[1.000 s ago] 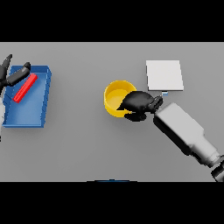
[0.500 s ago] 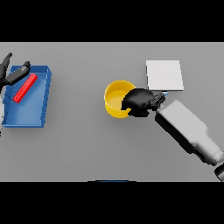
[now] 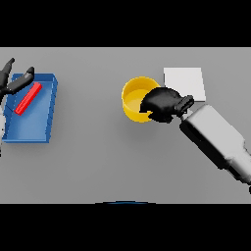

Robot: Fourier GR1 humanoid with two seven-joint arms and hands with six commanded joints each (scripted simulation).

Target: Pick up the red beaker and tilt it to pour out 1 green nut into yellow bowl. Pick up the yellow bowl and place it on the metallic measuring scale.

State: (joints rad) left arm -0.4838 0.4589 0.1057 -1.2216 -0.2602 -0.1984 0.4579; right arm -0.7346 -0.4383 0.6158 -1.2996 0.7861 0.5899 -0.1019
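Head view: table (image 3: 98,162)
Right hand (image 3: 162,104): curled over bowl (image 3: 135,98) rim — gripping it
Bowl: just left of scale (image 3: 185,83), not on it
Beaker (image 3: 28,98): lying in blue tray (image 3: 34,128)
Left hand (image 3: 12,81): fingers spread, at tray corner
Left: lift bowl onto scale

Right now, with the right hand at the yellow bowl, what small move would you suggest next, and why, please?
Probably lift the yellow bowl slightly and carry it toward the metallic scale: the right hand is curled over the bowl's right rim, and the scale lies just beyond it.
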